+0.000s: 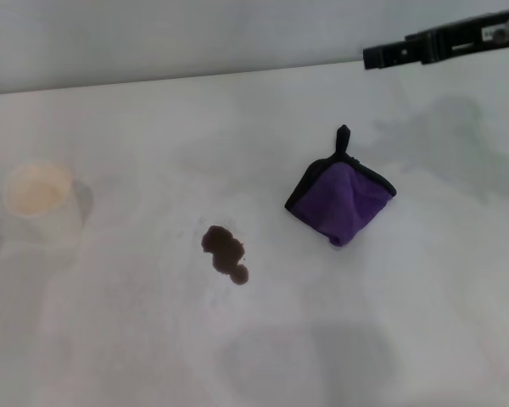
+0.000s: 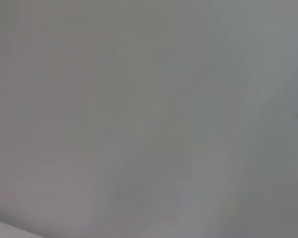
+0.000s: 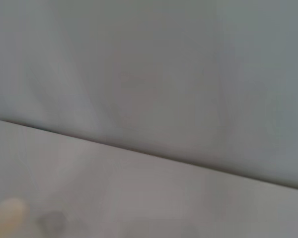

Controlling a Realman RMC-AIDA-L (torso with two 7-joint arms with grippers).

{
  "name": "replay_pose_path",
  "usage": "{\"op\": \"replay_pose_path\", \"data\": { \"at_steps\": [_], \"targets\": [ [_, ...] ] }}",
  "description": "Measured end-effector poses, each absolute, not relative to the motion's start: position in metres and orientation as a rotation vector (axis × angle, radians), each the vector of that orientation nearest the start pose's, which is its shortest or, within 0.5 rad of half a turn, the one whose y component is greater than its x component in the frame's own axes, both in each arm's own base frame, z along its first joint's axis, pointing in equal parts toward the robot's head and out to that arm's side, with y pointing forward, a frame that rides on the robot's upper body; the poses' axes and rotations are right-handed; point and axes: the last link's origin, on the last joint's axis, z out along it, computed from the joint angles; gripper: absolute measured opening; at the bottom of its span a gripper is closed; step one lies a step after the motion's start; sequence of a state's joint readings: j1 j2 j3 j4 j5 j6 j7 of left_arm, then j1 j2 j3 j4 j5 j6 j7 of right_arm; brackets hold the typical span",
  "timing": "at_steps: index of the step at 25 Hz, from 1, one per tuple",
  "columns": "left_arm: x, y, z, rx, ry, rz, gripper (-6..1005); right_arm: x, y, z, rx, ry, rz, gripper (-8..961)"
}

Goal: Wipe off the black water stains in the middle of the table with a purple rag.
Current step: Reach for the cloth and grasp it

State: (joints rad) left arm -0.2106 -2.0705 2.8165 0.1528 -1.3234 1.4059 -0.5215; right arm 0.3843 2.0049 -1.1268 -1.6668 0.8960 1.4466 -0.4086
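Observation:
The black water stains (image 1: 226, 252) are a small dark blotch of joined blobs near the middle of the white table (image 1: 136, 339). To their right, a hand's width away, lies the purple rag (image 1: 343, 200), folded, with black edging and a loop tab pointing to the far side. My right gripper (image 1: 375, 57) reaches in from the upper right, hanging above the table's far edge, well behind the rag and touching nothing. My left gripper is out of view. The right wrist view shows only the table's far edge (image 3: 154, 156), the wall and the blurred cup.
A white paper cup (image 1: 39, 200) stands at the left of the table and shows as a blur (image 3: 7, 213) in the right wrist view. A faint grey smudge (image 1: 458, 136) marks the tabletop behind the rag. A grey wall (image 2: 149, 99) fills the left wrist view.

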Motion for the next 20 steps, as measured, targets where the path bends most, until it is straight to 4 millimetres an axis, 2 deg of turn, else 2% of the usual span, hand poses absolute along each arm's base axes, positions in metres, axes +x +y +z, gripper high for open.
{"op": "replay_pose_path", "data": {
  "at_steps": [4,7,9,12,15,20],
  "targets": [
    [-0.374,0.238,-0.005,-1.42,-0.858,-0.953,887,0.145,0.34,0.099,-2.286,1.189,0.185,810],
    [-0.376,0.24,-0.001,-1.416,-0.843,-0.943,888,0.132,0.339,0.077,-2.289,1.179,0.041,792],
    [-0.375,0.243,0.0,-1.416,-0.835,-0.946,888,0.129,0.339,0.055,-2.293,1.165,-0.084,781],
    [-0.373,0.246,0.002,-1.415,-0.827,-0.953,888,0.128,0.346,0.022,-2.276,1.137,-0.263,777],
    [-0.372,0.25,0.004,-1.42,-0.815,-0.955,888,0.136,0.358,-0.003,-2.257,1.174,-0.348,780],
    [-0.373,0.251,0.007,-1.426,-0.799,-0.944,887,0.163,0.375,-0.023,-2.227,1.239,-0.349,772]
  ]
}}
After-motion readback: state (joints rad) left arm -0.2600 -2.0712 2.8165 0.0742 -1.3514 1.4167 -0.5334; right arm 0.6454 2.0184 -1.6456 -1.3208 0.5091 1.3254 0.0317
